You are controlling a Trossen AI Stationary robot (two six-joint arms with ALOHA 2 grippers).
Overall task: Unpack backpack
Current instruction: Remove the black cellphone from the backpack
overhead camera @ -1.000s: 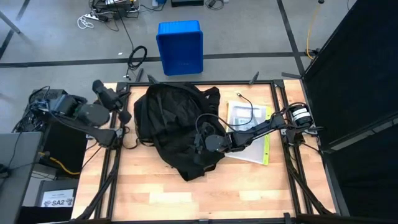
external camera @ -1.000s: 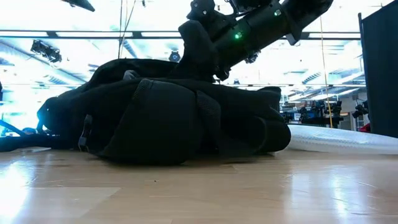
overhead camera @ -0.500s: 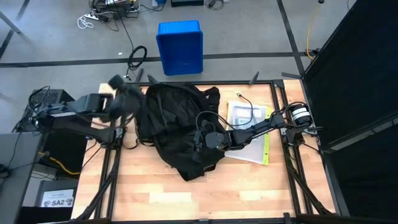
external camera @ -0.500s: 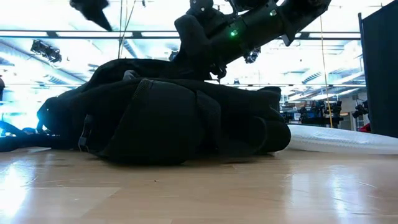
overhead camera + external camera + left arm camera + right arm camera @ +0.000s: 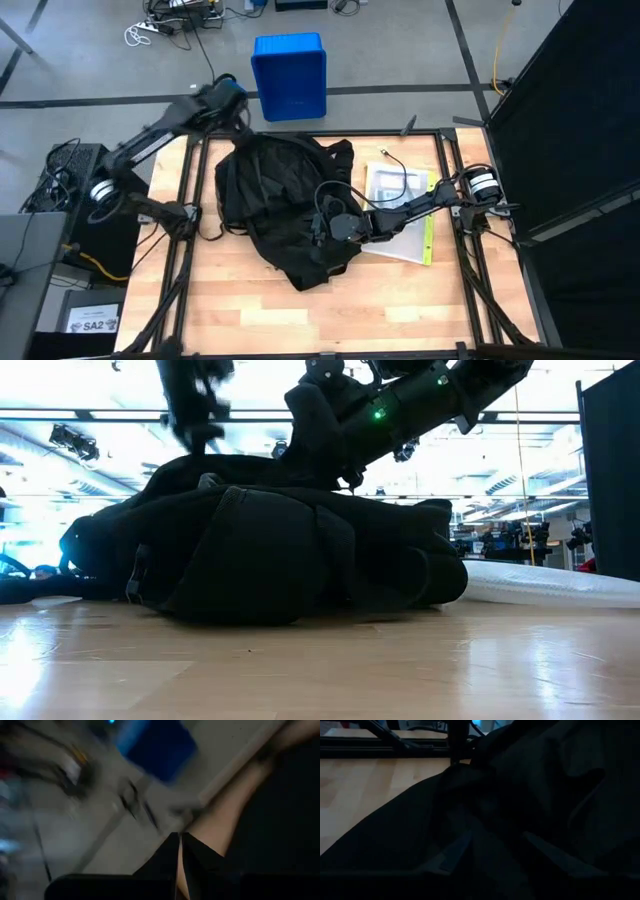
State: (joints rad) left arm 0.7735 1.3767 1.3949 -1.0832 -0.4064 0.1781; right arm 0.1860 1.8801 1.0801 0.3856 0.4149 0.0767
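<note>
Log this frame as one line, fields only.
stage: unpacking | left gripper: shut, empty, raised at the far edge beside backpack | right gripper: down on backpack fabric | padded envelope: on table

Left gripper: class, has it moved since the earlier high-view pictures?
Yes. The left gripper has swung from the table's left edge toward the blue bin.

Overhead cam looks down at a slant on the whole table (image 5: 300,300). Low cam sits at tabletop level, looking across at the backpack (image 5: 290,550), which both share. Wrist cams ride the arms, the right one really close to the fabric.
</note>
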